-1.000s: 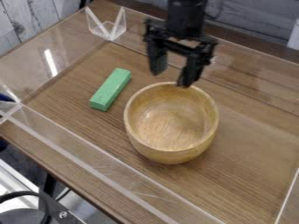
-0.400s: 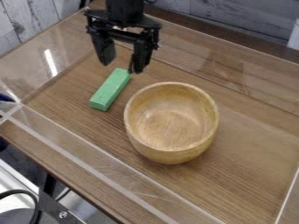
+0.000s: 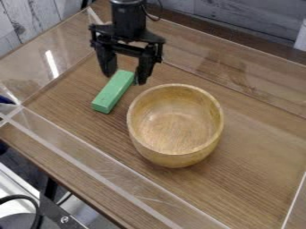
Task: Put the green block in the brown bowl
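Camera view looks down at an angle on a brown wooden table (image 3: 257,107) whose grain runs across the whole scene, edged along the near side and the left by a low clear plastic wall (image 3: 72,152). On the table, right of centre, sits the brown bowl (image 3: 176,124), round and light in colour with a thick rim and a smooth hollow that holds nothing. Above and to the left of it, the black arm comes down from the top edge and ends in the gripper (image 3: 127,69), which points downward with its two dark fingers spread wide apart and the green block's upper end between them. Between and below those fingertips lies the green block (image 3: 113,91), a flat bright bar resting on the wood, its long axis slanting from upper right to lower left, close beside the bowl's left rim but not touching it. Whether the fingertips touch the block's upper end cannot be told from this angle.
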Robot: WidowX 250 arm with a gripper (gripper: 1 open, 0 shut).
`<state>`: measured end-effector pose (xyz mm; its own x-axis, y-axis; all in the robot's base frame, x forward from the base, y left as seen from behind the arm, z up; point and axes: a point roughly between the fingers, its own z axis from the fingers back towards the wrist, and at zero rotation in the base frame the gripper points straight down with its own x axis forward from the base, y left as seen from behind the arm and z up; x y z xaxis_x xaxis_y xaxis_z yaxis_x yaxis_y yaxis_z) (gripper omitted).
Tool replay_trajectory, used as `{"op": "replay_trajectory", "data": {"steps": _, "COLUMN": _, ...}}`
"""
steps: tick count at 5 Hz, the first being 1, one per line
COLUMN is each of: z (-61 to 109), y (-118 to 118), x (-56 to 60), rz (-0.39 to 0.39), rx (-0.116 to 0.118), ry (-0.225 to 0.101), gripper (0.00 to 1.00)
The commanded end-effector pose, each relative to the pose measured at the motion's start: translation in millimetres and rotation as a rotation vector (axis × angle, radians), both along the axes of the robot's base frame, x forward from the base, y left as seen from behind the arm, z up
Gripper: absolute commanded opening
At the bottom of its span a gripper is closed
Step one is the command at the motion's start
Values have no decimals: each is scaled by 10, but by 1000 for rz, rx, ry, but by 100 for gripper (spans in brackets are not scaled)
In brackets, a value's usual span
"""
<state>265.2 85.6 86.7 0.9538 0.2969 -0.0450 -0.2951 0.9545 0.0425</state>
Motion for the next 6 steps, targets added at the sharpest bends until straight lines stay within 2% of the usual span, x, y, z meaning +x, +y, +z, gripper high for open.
{"op": "replay_trajectory", "data": {"steps": 1, "z": 69, "y": 122, "x": 92, "rz": -57, "rx": 1, "ry": -36, "gripper": 100}}
{"op": "replay_trajectory", "data": {"steps": 2, "z": -24, "y": 227, "x": 63, "rz": -103, "rx": -20, "ry": -11, "gripper": 100}}
{"op": "replay_trajectory", "data": {"steps": 4, "z": -141, "y": 398, "x": 140, "rz": 9, "rx": 27, "ry": 15, "gripper": 100}}
{"op": "replay_trajectory", "data": {"steps": 6, "z": -197, "y": 470, "x": 159, "rz": 9, "rx": 34, "ry": 23, "gripper": 100}}
